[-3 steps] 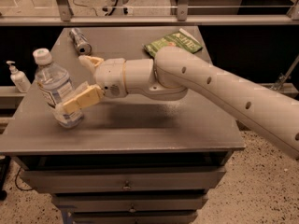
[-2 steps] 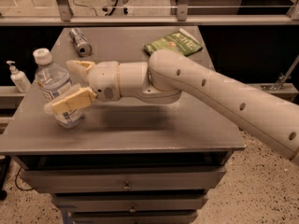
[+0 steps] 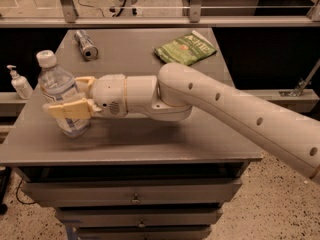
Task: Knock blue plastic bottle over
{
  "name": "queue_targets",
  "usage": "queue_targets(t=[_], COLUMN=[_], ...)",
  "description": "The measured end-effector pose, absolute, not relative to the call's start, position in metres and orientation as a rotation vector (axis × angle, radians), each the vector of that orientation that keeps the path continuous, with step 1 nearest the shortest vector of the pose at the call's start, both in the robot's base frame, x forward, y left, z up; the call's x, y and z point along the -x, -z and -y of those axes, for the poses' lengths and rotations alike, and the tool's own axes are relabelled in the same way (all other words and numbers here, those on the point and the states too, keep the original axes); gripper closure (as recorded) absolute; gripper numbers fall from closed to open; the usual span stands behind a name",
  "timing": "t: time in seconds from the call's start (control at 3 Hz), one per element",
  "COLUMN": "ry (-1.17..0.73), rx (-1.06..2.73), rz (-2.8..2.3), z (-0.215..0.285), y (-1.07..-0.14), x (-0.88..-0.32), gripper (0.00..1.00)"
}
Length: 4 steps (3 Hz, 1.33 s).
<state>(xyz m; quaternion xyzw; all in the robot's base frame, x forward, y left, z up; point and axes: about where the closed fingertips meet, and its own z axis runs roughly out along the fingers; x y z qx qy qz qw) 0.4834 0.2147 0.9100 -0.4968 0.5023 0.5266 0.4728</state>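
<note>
Straddling the blue plastic bottle [image 3: 59,86]: gripper [image 3: 65,95] is at the left of the frame, over the left edge of the grey table [image 3: 150,139]. Jaws are partly closed and still closing, with the bottle between them. The near tan finger [image 3: 67,109] lies across the bottle's front over the label area, and the far finger [image 3: 85,81] sits behind the bottle's right shoulder. The near finger looks to be touching the plastic; contact at the far finger can't be made out.

The bottle has its base on the tabletop, close to the front-left corner. Its white cap [image 3: 46,58] is on and points toward the upper left of the frame, so the bottle reads as leaning slightly left. It's not on its side.

The white arm [image 3: 240,114] comes in from the lower right, runs diagonally across the table, and ends in a roughly horizontal wrist [image 3: 117,96] pointing left.

Other items:
- A silver can [image 3: 86,44] lies on its side at the upper left of the tabletop, well apart from the bottle.
- A green snack bag [image 3: 185,48] lies flat at the upper right of the tabletop.
- A white pump bottle [image 3: 20,83] stands upright off the table's left edge, on a ledge behind it.
- Drawers [image 3: 135,196] sit under the tabletop, all closed.
- A metal rail [image 3: 160,20] runs across the top of the frame.
</note>
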Motion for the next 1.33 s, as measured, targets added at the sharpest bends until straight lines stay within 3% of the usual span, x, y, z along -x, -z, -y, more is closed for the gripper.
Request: queue_targets(t=[0.33,0.67,1.33], ry=[-1.275,-1.206,-0.984], rx=[1.209,1.255,1.488], rz=[-1.246,-1.273,-1.438], z=[-0.206,-0.187,-0.126], y=[-0.912,-0.925,-0.964], x=[-0.485,-0.498,-0.555], gripper=[0.84,1.00,1.00])
